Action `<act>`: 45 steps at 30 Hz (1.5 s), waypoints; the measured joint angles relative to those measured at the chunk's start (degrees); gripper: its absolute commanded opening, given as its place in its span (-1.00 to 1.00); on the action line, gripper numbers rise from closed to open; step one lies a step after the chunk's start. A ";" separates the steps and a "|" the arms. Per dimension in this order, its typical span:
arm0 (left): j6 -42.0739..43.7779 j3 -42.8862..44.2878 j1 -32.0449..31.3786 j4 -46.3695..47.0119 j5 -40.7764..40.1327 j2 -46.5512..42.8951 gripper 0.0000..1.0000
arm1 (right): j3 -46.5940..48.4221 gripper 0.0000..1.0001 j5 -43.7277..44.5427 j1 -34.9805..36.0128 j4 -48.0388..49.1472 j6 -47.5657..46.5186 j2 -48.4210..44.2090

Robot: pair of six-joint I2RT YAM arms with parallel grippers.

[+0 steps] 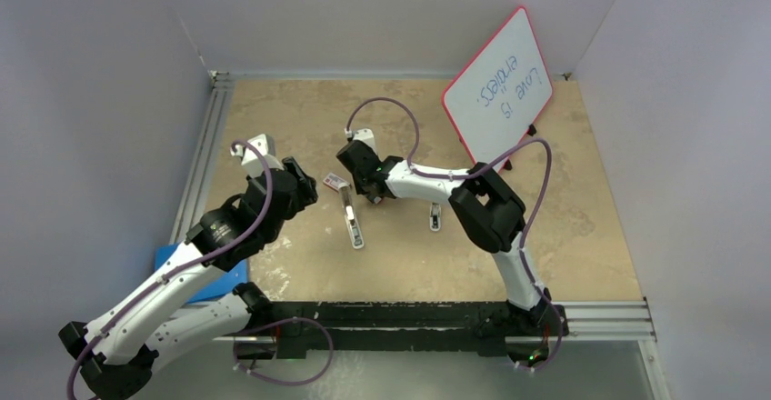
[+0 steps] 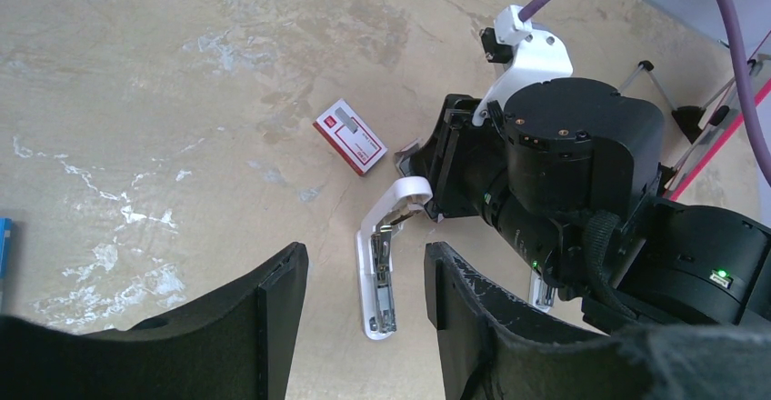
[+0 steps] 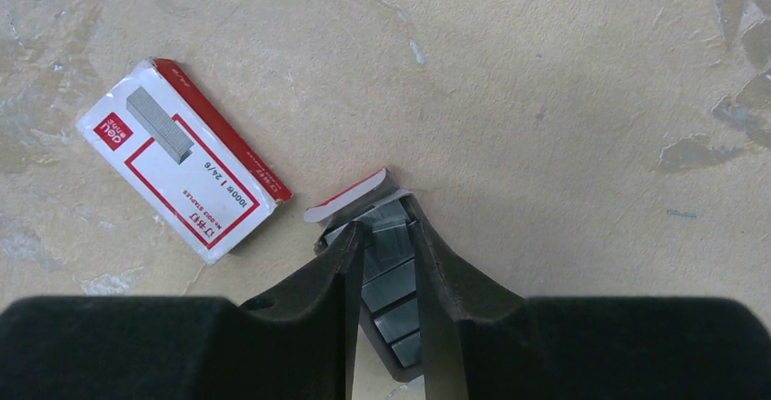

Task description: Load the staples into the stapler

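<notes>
The stapler (image 1: 353, 223) lies open mid-table, its white base and metal channel facing up; it also shows in the left wrist view (image 2: 380, 282). My left gripper (image 1: 305, 191) is open and empty, hovering above it, with the stapler showing between the fingers (image 2: 273, 318). The red-and-white sleeve (image 3: 182, 173) lies flat and apart from its tray. The dark tray of grey staples (image 3: 391, 273) sits just right of it. My right gripper (image 3: 386, 227) reaches down into the tray, its fingers part open around a strip of staples. The top view hides the tray under the right gripper (image 1: 353, 177).
A short stubby white piece (image 1: 435, 218) lies right of the stapler, under the right arm. A red-framed whiteboard (image 1: 498, 86) on a stand is at the back right. A blue object (image 1: 173, 259) sits at the left edge. Grey walls enclose the table.
</notes>
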 measured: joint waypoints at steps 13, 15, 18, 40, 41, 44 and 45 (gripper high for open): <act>-0.02 -0.24 0.00 0.00 -0.02 -0.02 0.01 | 0.57 -0.68 0.20 0.00 -0.83 0.11 0.24; 0.00 -0.26 0.00 0.00 -0.02 -0.02 0.01 | 0.57 -0.68 0.46 0.00 -0.83 0.11 0.24; -0.02 -0.26 0.00 0.00 -0.02 -0.02 0.01 | 0.57 -0.68 0.55 0.00 -0.85 0.11 0.09; -0.02 -0.55 0.00 0.74 1.20 0.92 0.01 | -25.94 -0.67 -5.44 1.55 0.11 4.07 -20.57; -0.02 -0.55 0.00 0.90 1.31 0.98 0.01 | -26.43 -0.67 -5.62 1.97 -0.02 4.81 -20.63; 0.00 -0.55 0.00 1.09 1.60 1.09 0.01 | -27.08 -0.67 -6.10 2.80 -0.26 7.72 -20.63; -0.02 -0.55 0.00 1.14 1.66 1.11 0.01 | -27.10 -0.67 -6.25 3.04 -0.37 9.11 -20.63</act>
